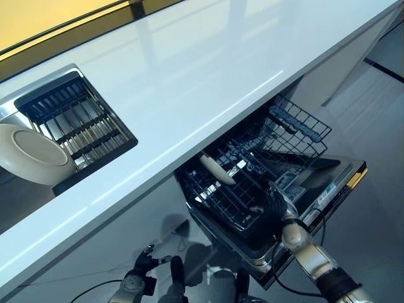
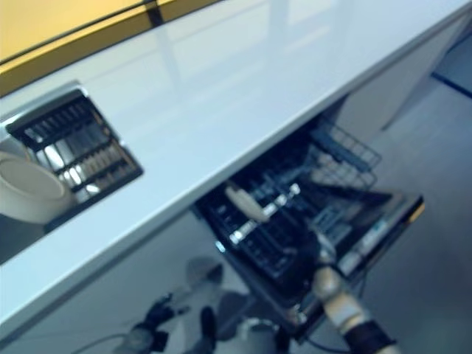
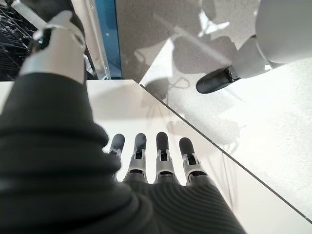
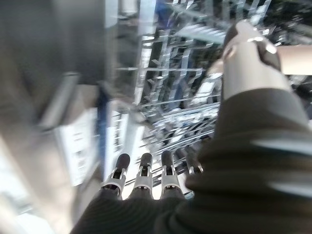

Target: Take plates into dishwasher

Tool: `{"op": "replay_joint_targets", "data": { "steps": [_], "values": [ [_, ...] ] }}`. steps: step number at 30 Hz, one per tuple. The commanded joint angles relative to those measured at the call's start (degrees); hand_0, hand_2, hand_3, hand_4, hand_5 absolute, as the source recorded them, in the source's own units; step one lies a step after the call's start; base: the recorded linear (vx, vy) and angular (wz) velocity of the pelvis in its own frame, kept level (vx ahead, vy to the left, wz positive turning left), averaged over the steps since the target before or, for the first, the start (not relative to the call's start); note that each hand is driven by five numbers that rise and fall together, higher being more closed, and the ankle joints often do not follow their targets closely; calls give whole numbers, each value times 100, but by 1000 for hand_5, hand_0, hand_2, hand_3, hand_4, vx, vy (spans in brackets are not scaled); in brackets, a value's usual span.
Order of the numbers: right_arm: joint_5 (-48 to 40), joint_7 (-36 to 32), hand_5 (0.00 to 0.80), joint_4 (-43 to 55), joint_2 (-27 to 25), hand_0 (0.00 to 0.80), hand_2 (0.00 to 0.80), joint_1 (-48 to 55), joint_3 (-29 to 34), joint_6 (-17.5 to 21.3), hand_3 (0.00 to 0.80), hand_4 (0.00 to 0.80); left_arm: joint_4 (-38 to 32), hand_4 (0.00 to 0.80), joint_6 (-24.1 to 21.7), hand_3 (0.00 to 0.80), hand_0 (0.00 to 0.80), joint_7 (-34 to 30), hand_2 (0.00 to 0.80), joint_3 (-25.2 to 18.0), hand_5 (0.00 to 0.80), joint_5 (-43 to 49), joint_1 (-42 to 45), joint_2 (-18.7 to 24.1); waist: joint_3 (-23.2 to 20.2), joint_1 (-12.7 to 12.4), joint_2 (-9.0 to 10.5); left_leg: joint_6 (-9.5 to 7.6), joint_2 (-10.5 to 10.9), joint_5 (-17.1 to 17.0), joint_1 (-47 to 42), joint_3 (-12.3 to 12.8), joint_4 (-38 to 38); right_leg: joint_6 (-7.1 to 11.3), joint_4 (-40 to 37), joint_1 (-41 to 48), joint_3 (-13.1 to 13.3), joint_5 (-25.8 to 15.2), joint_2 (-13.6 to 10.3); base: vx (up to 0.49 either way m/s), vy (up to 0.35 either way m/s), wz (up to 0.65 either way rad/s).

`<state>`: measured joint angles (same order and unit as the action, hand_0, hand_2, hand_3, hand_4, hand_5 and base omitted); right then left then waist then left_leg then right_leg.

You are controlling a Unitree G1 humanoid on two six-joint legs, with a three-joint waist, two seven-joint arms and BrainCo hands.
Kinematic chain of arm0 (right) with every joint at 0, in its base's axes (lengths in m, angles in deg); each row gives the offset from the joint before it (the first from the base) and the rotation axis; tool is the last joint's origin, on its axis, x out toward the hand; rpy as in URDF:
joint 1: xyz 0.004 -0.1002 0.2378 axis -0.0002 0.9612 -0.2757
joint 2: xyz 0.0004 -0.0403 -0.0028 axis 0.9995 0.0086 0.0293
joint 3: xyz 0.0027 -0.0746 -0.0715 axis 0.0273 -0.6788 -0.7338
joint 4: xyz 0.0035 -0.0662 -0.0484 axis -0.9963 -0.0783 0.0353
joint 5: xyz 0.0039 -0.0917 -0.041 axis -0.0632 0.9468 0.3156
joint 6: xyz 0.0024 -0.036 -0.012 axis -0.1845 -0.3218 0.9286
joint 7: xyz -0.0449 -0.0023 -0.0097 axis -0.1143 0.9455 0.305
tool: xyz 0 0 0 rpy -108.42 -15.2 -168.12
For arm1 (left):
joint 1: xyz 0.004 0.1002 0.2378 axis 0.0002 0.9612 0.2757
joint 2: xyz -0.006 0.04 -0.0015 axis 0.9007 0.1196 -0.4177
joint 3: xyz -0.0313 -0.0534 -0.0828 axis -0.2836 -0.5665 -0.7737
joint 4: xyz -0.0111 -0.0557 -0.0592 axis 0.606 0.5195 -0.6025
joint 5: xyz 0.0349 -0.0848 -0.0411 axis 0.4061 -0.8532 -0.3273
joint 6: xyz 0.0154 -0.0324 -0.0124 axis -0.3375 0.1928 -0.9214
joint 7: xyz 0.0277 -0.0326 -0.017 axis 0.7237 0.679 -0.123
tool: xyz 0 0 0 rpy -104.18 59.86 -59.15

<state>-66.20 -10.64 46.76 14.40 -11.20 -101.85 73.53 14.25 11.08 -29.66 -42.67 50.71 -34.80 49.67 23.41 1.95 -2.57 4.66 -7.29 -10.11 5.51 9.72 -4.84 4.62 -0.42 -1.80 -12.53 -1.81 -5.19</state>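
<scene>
Overhead, the glossy white counter [image 1: 189, 95] overhangs the pulled-out dishwasher [image 1: 328, 183], whose dark wire rack [image 1: 252, 170] holds one pale plate [image 1: 218, 169] on edge. A second, round white plate [image 1: 31, 154] leans in the ribbed metal drying tray [image 1: 76, 123] set in the counter. The right hand [image 1: 278, 202] hangs over the rack's front edge, fingers straight and empty; the left hand [image 3: 156, 161] is low over the floor, fingers likewise extended.

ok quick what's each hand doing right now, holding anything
Left hand: open, fingers straight, empty, low by the floor.
Right hand: open, fingers straight, empty, over the black wire dishwasher rack.
</scene>
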Motion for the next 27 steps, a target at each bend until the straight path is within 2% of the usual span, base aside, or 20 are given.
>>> {"op": "replay_joint_targets", "data": {
  "steps": [1, 5, 13, 20, 27],
  "values": [
    [-225, 315, 0, 683, -372, 0, 0, 319, 390, 397, 0, 0, 74, 0, -201, 0, 0, 82, 0, -164, 0, 82, 145, -3, -355, 126, 244, 117, -74, 304, -171, 160, 45, 105, 464, -265, 184, 142, 25, 50, 8, -13],
    [-391, 407, 0, 896, -633, 0, 0, 499, 1096, 575, 0, 0, 172, 0, -192, 0, 0, 18, 0, -386, 0, 133, 302, 22, -443, 145, 304, 133, -123, 328, -292, 184, 83, 114, 453, -92, 210, 182, 37, 83, 1, -11],
    [-381, 375, 0, 1461, -1024, 0, 0, 465, 1850, 828, 0, 0, 411, 0, -308, 0, 0, -124, 0, -677, 0, 395, 681, 55, -643, 3, 374, 124, -111, 421, -485, 147, 131, 135, 382, 186, 171, 223, 19, 107, 10, 0],
    [-96, 17, 0, 1881, -1424, 0, 0, 0, 2050, 772, 0, 0, 648, 0, -413, 0, 0, -183, 0, -889, 0, 527, 1003, 63, -870, -208, 432, 55, -8, 556, -618, 90, 213, 158, 364, 398, 52, 252, -75, 134, 47, 4],
    [47, -302, 0, 1933, -1883, 0, 0, -726, 1887, 903, 0, 0, 803, 0, -485, 0, 0, -227, 0, -967, 0, 562, 1150, 126, -973, -446, 493, -30, 129, 694, -638, -6, 348, 196, 399, 525, -81, 257, -211, 106, 68, 13]
  ]
}}
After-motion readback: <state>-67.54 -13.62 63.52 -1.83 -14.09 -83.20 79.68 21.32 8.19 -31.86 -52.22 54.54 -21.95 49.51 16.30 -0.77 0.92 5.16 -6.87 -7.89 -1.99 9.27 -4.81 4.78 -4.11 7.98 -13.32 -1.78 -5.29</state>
